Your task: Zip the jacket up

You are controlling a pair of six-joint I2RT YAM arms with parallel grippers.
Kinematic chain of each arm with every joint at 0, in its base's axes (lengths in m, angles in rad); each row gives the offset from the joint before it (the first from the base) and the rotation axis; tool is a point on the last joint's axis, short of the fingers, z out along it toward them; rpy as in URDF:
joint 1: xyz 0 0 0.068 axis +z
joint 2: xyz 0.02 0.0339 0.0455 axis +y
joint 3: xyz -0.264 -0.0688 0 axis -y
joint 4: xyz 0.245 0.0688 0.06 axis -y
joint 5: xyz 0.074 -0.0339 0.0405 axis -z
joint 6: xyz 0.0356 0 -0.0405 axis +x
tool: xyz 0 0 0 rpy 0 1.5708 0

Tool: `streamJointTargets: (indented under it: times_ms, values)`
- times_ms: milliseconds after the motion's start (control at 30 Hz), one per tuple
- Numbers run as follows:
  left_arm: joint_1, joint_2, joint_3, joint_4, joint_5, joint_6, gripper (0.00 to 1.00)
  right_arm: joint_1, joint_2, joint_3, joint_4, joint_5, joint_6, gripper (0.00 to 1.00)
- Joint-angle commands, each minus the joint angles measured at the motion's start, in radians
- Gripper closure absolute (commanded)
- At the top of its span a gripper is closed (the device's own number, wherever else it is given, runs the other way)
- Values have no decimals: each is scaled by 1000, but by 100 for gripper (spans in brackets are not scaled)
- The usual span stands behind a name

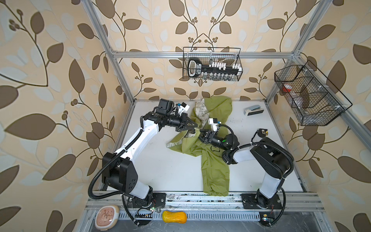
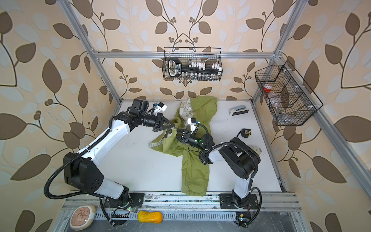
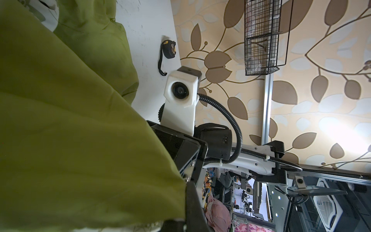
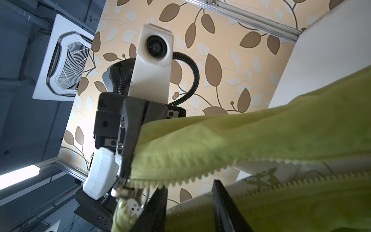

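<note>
Though the slider sits on its track: the jacket is far from zipped. In the right wrist view the slider has meshed teeth on one side only. On the other side the two rows of teeth spread wide apart, with printed lining showing between them.
Done: both rows appear to be fed into the slider. A short stretch looks closed, but it runs out of the frame, so I cannot tell its length.
Left to do: by my reading, nearly the whole run up toward the hood has yet to be drawn shut.
Jacket's place: it lies crumpled in the middle of the worktop. The hood points toward the back wall, one sleeve reaches the front edge, and a front flap is turned lining-up.
Left pincer: it is clamped tight on the jacket's edge just beside the slider and holds that edge up off the worktop.
Right pincer: its jaws stand part-way apart. One zip row crosses the gap and one finger is just beside the slider's pull. As far as I can see, it grips nothing.
Back basket: this wire basket hangs on the back rail and holds a black holder with rows of white and metal pieces.
Side basket: this wire basket on the right-hand wall has three compartments. A red-capped item sits in the compartment nearest the back wall. Something clear lies in the others, too indistinct to name.
</note>
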Motion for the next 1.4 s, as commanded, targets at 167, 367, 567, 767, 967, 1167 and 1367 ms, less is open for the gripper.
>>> streamJointTargets:
  times_ms: [167,367,567,767,967,1167,1367]
  values:
    - [10,-51,-14,-2,69,15,100,-23,-20,-20,73,16,42,59]
    - [10,-51,-13,-35,73,40,100,-36,-46,-31,72,14,50,58]
    - [10,-52,-8,-33,96,40,100,-47,-65,-50,72,15,58,60]
    - [10,-53,-3,-26,104,32,100,-38,-83,-14,72,-9,73,60]
    - [10,-53,-2,2,112,8,100,-45,-94,-22,71,-5,108,63]
    - [10,-53,-4,48,124,-30,100,-40,-119,-25,71,-14,130,70]
    - [10,-52,-27,118,119,-83,100,-45,-152,-28,72,-12,156,73]
